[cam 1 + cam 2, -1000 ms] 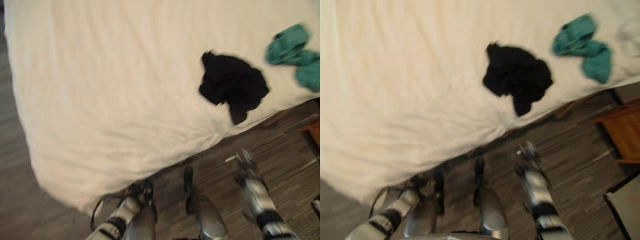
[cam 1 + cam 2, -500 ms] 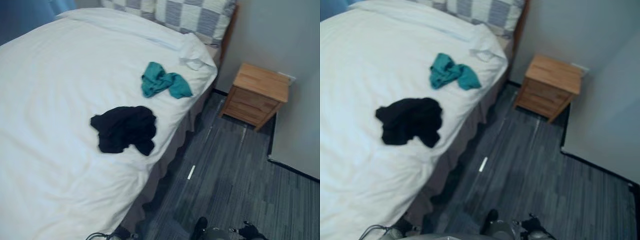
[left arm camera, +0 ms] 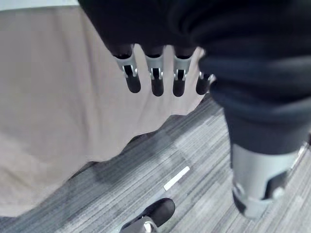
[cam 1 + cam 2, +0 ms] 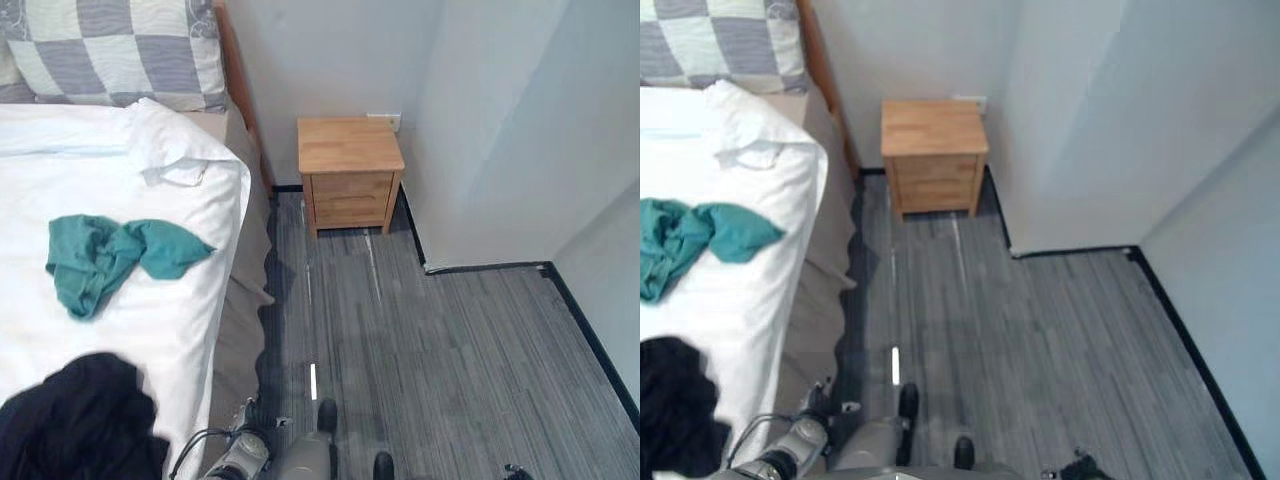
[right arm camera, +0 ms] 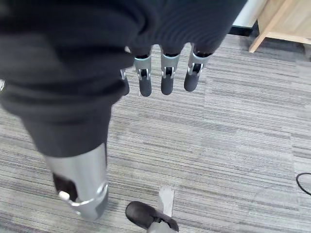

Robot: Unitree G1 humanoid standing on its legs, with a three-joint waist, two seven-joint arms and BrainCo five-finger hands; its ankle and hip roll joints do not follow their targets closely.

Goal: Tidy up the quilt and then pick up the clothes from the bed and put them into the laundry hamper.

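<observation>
- The white quilt (image 4: pixel 190 330) lies flat and smooth on the bed, with one corner (image 4: pixel 175 170) folded back near the checked pillow (image 4: pixel 110 50).
- A green cloth (image 4: pixel 105 258) sits bunched up on the quilt. A black cloth (image 4: pixel 75 420) lies in a heap closer to the robot, near the bed's edge.
- The left wrist view shows the left hand (image 3: pixel 155 80) hanging beside the tan bed skirt (image 3: pixel 63 116), fingers straight and holding nothing.
- The right wrist view shows the right hand (image 5: pixel 163 77) over the grey floor (image 5: pixel 218 145), fingers straight and empty too.
- Half a second ago the clothes sat in the middle of the head views. Now the camera has turned right, and the wooden nightstand (image 4: pixel 350 170) is in the middle.
</observation>
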